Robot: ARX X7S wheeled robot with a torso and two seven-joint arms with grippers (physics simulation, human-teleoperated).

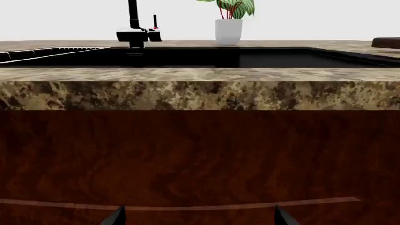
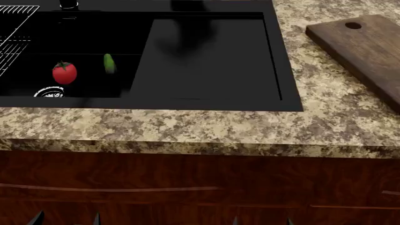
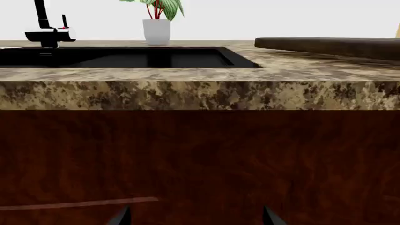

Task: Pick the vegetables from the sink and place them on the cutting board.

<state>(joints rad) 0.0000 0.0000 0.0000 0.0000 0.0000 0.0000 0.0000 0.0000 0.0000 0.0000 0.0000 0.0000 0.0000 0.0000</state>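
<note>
In the head view a red tomato [image 2: 64, 72] with a green stem star and a slim dark green cucumber [image 2: 109, 63] lie in the left basin of the black sink [image 2: 212, 56]. The dark brown cutting board [image 2: 368, 51] with a round hole lies on the counter at the right. My left gripper [image 2: 65, 219] and right gripper [image 2: 261, 221] are low in front of the cabinet, below the counter edge, both open and empty. The left gripper [image 1: 196, 216] and right gripper [image 3: 195, 216] show only their spread fingertips in the wrist views. The cutting board [image 3: 325, 46] shows edge-on.
A black faucet [image 1: 136, 28] and a white potted plant [image 1: 229, 26] stand behind the sink. A wire rack [image 2: 12, 33] sits at the far left. The granite counter edge [image 2: 187, 136] overhangs dark wood cabinet fronts [image 2: 187, 187] with drawer handles.
</note>
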